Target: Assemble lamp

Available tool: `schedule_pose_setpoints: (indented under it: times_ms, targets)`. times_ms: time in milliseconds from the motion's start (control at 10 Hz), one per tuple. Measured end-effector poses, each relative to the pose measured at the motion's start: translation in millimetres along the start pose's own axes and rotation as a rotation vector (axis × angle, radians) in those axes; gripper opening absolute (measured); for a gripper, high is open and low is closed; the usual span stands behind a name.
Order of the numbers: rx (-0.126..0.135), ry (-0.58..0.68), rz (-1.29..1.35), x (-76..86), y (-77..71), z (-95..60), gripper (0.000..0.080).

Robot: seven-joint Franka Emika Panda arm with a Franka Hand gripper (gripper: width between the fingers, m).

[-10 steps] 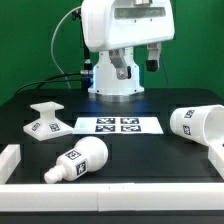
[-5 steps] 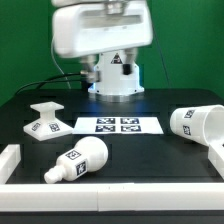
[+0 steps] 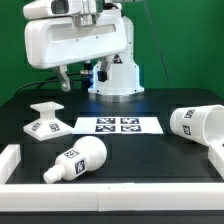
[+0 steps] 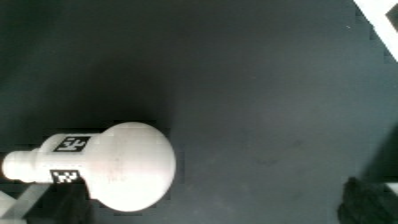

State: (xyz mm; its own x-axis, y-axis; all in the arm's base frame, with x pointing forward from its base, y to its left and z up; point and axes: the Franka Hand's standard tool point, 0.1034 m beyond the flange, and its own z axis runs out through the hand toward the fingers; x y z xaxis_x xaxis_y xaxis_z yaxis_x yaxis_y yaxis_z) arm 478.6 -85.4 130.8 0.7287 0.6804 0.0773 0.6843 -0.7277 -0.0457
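Three tagged white parts, base (image 3: pixel 43 118), bulb (image 3: pixel 78 160), shade (image 3: pixel 196 124), four-tag marker board (image 3: pixel 118 125)

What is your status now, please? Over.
Fingers open, empty, above the lying bulb. Base and shade loose, apart. Nothing in the way.

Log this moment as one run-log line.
gripper: open, empty | base: upright on table | bulb: lying loose | shade: on its side | parts joined: none
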Motion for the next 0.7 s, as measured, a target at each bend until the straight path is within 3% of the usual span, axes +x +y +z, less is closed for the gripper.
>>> schedule_pose_setpoints:
  times_ms: [100,200,300,400,500,700]
  targets:
    - [-0.021,-0.002,0.008,-2.4,2.4,1.1,0.0699]
    - [-0.114,0.001,0.043,-18.8,5.4,6.9,0.0699]
    - [-0.19,0.004,0.104,-48.4,0.6,14.5,0.0699]
    - [-0.176,-0.018,0.168,-85.2,2.4,23.6,0.0699]
    - [-0.177,-0.026,0.196,-100.6,9.4,24.2,0.0699]
    - [-0.175,-0.024,0.181,-93.4,5.9,25.0,0.0699]
